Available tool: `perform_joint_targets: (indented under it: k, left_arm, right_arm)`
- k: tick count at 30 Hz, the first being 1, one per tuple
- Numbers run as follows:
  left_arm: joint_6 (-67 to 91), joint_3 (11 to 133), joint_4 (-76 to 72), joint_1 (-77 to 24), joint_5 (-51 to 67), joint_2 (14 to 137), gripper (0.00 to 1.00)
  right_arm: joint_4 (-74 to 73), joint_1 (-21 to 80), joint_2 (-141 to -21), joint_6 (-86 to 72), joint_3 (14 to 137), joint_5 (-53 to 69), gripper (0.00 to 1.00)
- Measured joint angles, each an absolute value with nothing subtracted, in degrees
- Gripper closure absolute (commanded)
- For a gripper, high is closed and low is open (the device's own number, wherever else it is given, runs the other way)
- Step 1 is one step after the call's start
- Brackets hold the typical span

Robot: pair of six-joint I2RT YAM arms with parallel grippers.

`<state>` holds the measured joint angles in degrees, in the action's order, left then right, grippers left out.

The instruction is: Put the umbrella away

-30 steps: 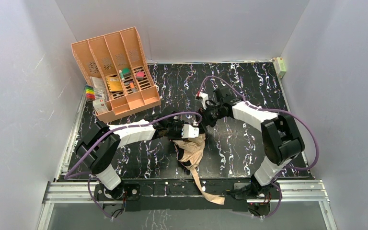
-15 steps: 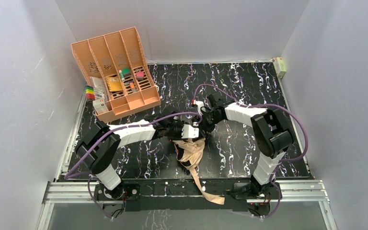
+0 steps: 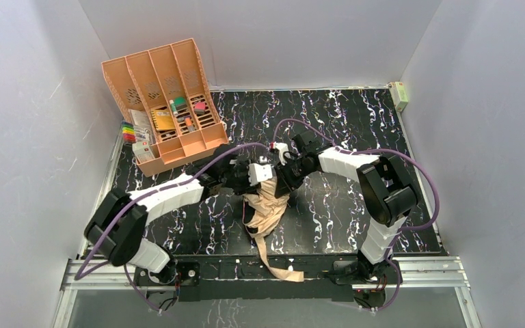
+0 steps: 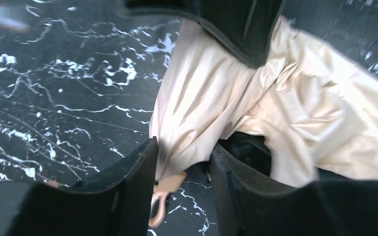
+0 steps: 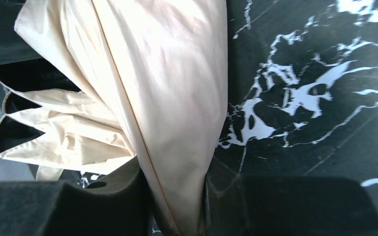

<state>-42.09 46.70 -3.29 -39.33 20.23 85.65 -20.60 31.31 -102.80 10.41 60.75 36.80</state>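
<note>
Umbrella [image 3: 265, 208] mid-desk [image 3: 355, 123], strap [image 3: 290, 275] trailing to 6 o'clock. Left fingers [image 4: 128, 187] letting go, right fingers [image 5: 108, 201] clamped on it at 12 o'clock end. Prob light, floppy, slick; hold bunched folds, not loose edge.

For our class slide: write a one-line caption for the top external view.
The left gripper lets go while the right gripper pinches the peach-beige umbrella, its strap trailing loose.
</note>
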Motion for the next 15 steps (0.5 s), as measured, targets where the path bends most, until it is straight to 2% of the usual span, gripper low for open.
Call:
perform_joint_targets:
  k: [7, 15]
  left_arm:
    - [-35.1, 43.7, -5.1, -36.9, 23.2, 74.4, 0.46]
    - [-26.4, 39.8, -5.2, -33.7, 21.7, 59.9, 0.38]
  right_arm:
    - [-16.0, 31.5, -101.9, 8.8, 60.1, 30.2, 0.99]
    - [-11.7, 35.6, -99.2, 11.7, 57.9, 20.7, 1.00]
